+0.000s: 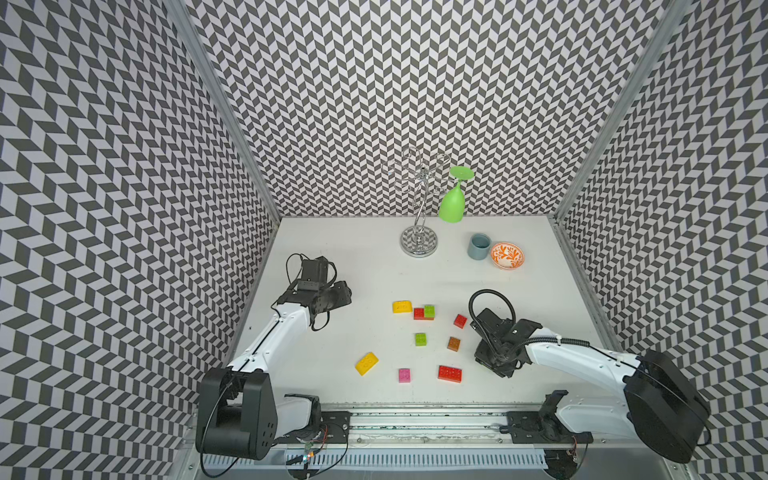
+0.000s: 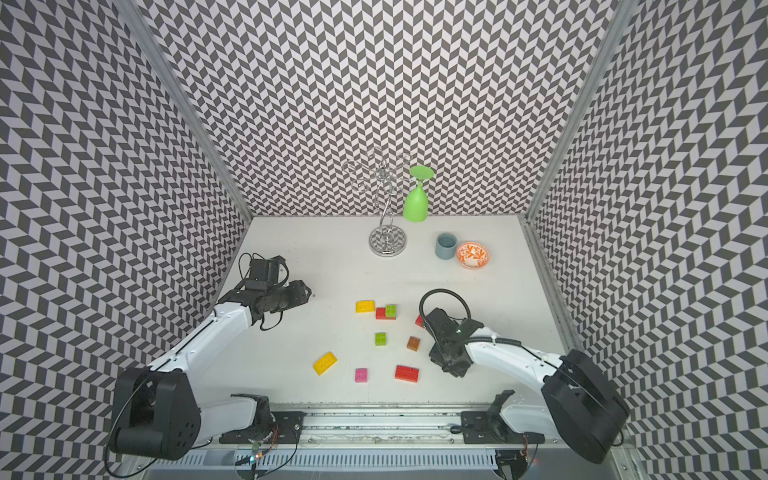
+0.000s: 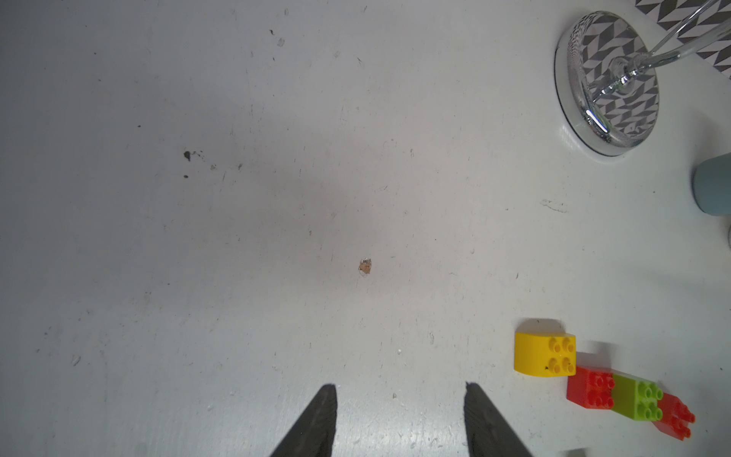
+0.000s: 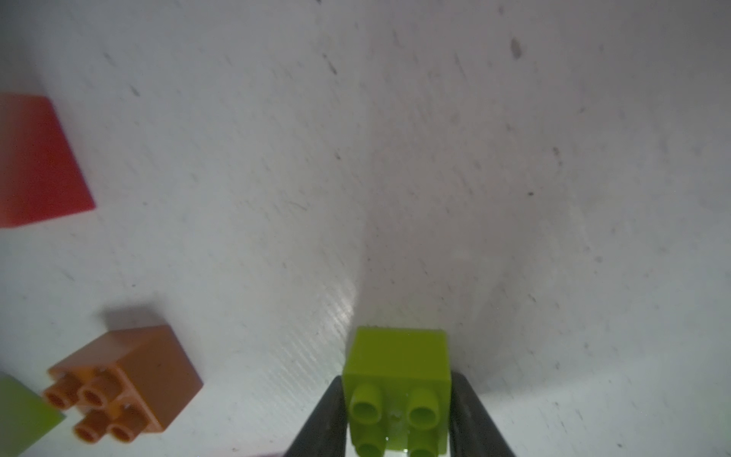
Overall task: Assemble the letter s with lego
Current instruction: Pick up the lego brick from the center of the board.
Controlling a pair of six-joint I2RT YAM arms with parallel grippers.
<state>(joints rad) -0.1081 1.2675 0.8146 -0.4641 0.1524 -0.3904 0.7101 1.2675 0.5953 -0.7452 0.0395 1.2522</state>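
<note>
The right gripper (image 4: pixel 397 378) clamps a lime green brick (image 4: pixel 395 356) on the table (image 4: pixel 474 158) near the brown brick (image 4: pixel 130 380), while the left gripper (image 3: pixel 399 385), well apart from that brown brick, hangs empty with jaws parted

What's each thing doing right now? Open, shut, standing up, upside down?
Left gripper: open, empty.
Right gripper: shut on lime green brick.
Green goblet: hanging upside down on the rack.
Grey cup: upright.
Patterned bowl: upright, empty.
Second lime brick: stacked on a long red brick.
Brown brick: loose, studs up.
</note>
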